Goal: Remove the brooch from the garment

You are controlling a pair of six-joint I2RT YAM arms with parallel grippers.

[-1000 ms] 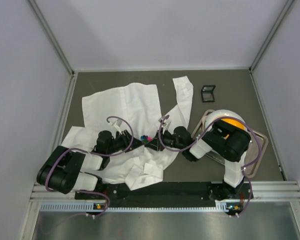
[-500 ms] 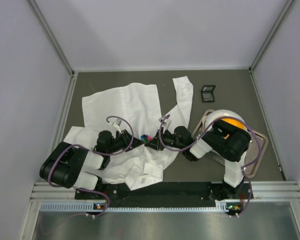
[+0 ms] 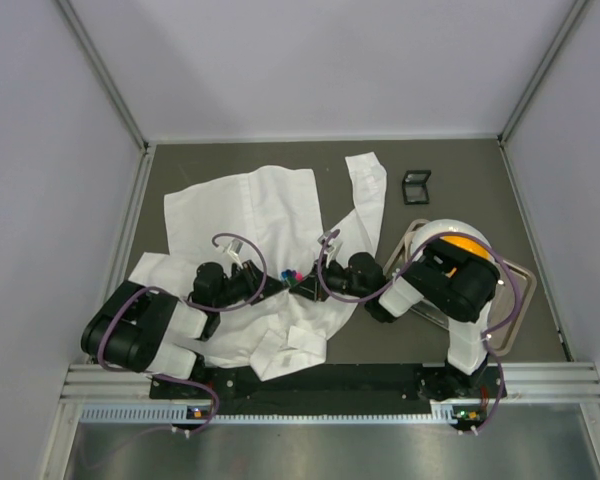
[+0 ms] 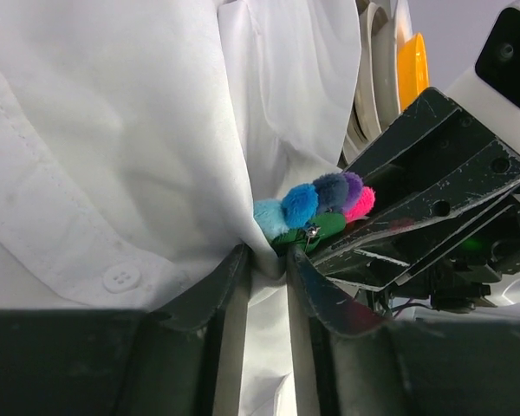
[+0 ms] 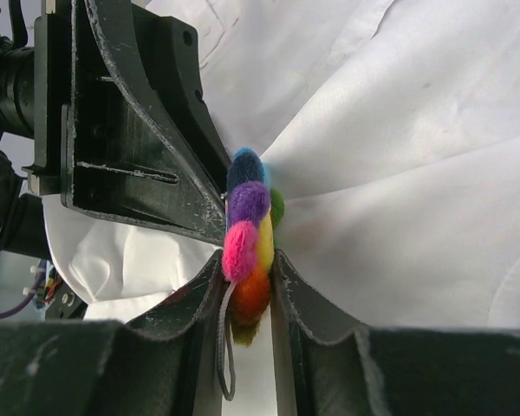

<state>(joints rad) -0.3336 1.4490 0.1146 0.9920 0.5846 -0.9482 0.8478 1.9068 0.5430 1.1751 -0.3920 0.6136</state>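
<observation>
The white shirt [image 3: 270, 215] lies spread on the table. The many-coloured brooch [image 3: 292, 275] sits on it between both grippers. My left gripper [image 3: 268, 279] is slightly open around a fold of shirt fabric [image 4: 267, 286] just beside the brooch [image 4: 316, 208]. My right gripper [image 3: 306, 283] is shut on the brooch [image 5: 250, 251], its fingers [image 5: 299, 299] pressing the fuzzy petals edge-on. A thin grey loop hangs from the brooch between the right fingers. The two grippers nearly touch, tip to tip.
A metal tray [image 3: 520, 275] at the right holds a white bowl with orange inside [image 3: 458, 240], partly under the right arm. A small black box [image 3: 416, 186] lies at the back right. The shirt's sleeve [image 3: 365, 185] stretches toward the back.
The left arm's elbow has shifted slightly up and right. Both grippers stay at the brooch with the left one now less open.
</observation>
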